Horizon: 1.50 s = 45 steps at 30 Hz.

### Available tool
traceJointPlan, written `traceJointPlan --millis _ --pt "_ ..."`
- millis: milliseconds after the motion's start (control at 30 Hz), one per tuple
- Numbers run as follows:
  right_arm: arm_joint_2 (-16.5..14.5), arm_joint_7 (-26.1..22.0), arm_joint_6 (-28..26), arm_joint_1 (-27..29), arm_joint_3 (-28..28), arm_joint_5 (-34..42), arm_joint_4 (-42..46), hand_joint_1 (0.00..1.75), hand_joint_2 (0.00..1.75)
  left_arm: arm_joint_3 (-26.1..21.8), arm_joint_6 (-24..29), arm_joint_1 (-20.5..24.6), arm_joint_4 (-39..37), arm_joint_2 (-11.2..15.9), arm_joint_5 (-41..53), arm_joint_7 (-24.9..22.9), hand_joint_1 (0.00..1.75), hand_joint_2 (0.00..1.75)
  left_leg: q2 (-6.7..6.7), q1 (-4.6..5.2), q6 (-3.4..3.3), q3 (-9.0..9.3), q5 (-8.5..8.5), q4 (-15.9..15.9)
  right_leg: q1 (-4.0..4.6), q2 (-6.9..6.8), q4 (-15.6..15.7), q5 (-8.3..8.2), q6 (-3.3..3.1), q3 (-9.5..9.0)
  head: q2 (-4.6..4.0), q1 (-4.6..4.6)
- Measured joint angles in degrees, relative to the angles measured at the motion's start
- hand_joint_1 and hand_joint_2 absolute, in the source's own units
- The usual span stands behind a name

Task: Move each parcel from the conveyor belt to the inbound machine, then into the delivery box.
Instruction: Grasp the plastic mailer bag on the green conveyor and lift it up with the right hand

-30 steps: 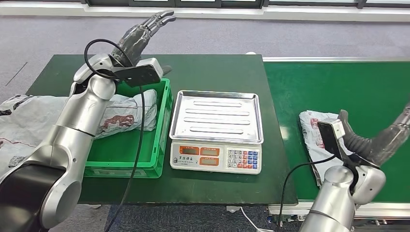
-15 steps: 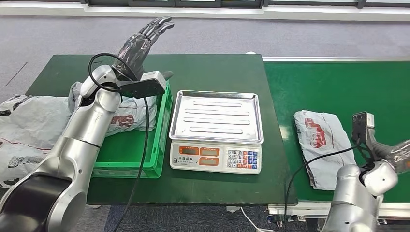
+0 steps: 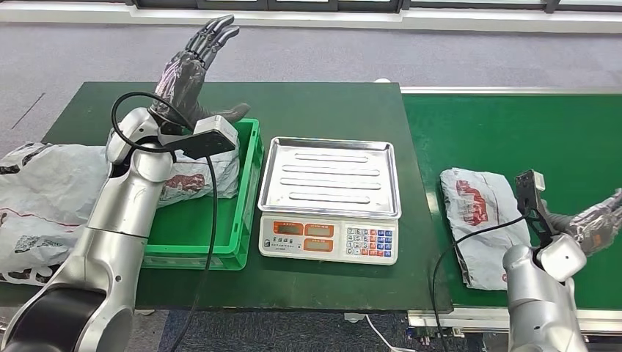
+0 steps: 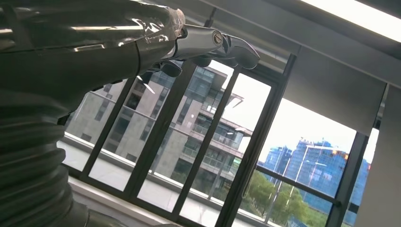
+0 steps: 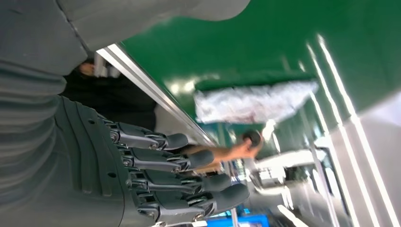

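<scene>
the parcel (image 3: 484, 220) lies flat on the conveyor belt (image 3: 528, 132) at four o'clock of the scale (image 3: 328, 198), long axis twelve to six. the right hand (image 3: 598, 224), fingers apart and empty, could scoop only loose film and drop it. the left hand (image 3: 192, 62) is raised, fingers spread, empty.

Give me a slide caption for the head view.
Left hand raised open over green plastic crate; empty steel scale tray; grey plastic parcel waits on belt.

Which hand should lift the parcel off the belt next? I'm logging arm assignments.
Right, probably. The right hand is open beside the parcel on the conveyor belt. The left hand is raised, open, beyond the green crate, far off.
</scene>
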State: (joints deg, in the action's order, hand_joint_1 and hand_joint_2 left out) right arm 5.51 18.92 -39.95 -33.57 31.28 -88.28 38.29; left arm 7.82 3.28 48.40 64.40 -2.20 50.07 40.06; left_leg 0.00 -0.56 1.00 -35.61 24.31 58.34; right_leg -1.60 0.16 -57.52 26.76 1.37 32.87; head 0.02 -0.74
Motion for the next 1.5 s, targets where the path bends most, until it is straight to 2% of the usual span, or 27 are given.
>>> traceJointPlan --millis 133,233,533,633,733,800,867,967,1067,1400,1500 --pt "1.0 0.7 0.0 -1.6 -1.8 0.7 -6.2 0.0 1.75 -0.8 0.1 -0.7 2.4 0.4 -0.2 -0.1 0.0 1.75 0.0 -0.01 0.0 0.0 0.0 0.0 0.0 0.0 0.0 0.0 0.0 0.02 0.0 0.0" --pt "1.3 -0.6 0.1 -2.5 -1.9 1.7 -10.2 0.0 1.75 -1.5 0.1 -0.8 3.4 0.6 -0.1 -0.1 0.0 1.75 -0.01 -0.01 0.0 0.0 -0.01 0.0 0.01 -0.02 0.0 0.0 0.0 0.01 0.0 0.0" --pt "0.8 -9.9 6.1 -3.4 -1.6 2.9 -18.1 0.0 1.75 -1.6 0.1 -1.4 5.1 1.5 -1.3 -0.1 0.0 1.75 -0.01 -0.01 0.0 -0.02 0.0 0.0 0.01 -0.01 0.0 0.01 0.0 0.02 0.0 0.0" --pt "-0.1 -12.5 9.6 -3.4 -1.4 3.2 -19.2 0.0 1.75 -1.6 0.3 -1.6 5.6 2.0 -3.2 -0.1 0.0 1.75 0.02 -0.01 0.0 -0.01 0.0 0.0 0.01 0.05 0.0 0.01 -0.01 0.04 0.0 0.0" --pt "-1.0 -13.6 15.8 -3.4 -1.3 3.6 -20.2 0.0 1.75 -1.2 0.9 -2.1 6.6 3.0 -6.0 0.0 0.0 1.75 0.03 -0.02 0.01 -0.01 0.0 0.0 0.01 0.06 0.0 0.01 -0.01 0.07 0.0 0.0" --pt "-1.4 -14.8 20.3 -3.1 -1.0 4.0 -20.7 0.0 1.75 -0.3 1.4 -2.7 7.9 4.0 -9.5 0.0 0.0 1.75 0.03 -0.03 0.01 -0.01 -0.01 0.0 0.01 0.05 0.0 0.01 -0.01 0.08 0.0 0.0" --pt "-1.7 -15.8 22.6 -2.8 -0.5 4.2 -21.1 0.0 1.75 0.8 2.0 -3.4 10.1 5.2 -14.0 0.1 0.0 1.75 0.03 -0.03 0.01 -0.02 0.0 0.0 0.01 0.06 0.0 0.02 -0.02 0.08 0.0 0.0" --pt "-2.0 -16.6 23.7 -2.5 0.0 4.6 -21.4 0.0 1.75 2.4 2.9 -5.1 14.5 7.2 -19.8 0.2 0.0 1.75 0.04 -0.03 0.01 -0.02 0.01 0.0 0.01 0.06 0.0 0.04 -0.03 0.1 0.0 0.0" --pt "-2.1 -16.8 24.1 -2.5 0.0 4.7 -21.6 0.0 1.75 3.6 3.2 -6.3 17.7 8.4 -21.5 0.2 0.0 1.75 0.02 -0.03 0.01 -0.02 0.01 0.0 0.01 0.01 0.0 0.06 -0.03 0.07 0.0 0.0" --pt "-2.5 -16.8 24.3 -2.5 0.0 4.8 -22.1 0.0 1.75 5.0 3.3 -7.5 21.3 10.0 -22.0 0.2 0.0 1.75 0.03 -0.03 0.0 -0.01 0.0 0.0 0.01 0.02 0.0 0.05 -0.03 0.04 0.0 0.0" --pt "-2.7 -17.2 24.9 -2.6 0.2 4.9 -22.1 0.0 1.75 5.6 4.2 -9.0 24.2 10.9 -27.9 0.1 0.0 1.75 0.09 -0.03 0.01 0.0 0.0 0.0 0.01 0.1 0.0 0.05 -0.03 0.05 0.0 0.0"
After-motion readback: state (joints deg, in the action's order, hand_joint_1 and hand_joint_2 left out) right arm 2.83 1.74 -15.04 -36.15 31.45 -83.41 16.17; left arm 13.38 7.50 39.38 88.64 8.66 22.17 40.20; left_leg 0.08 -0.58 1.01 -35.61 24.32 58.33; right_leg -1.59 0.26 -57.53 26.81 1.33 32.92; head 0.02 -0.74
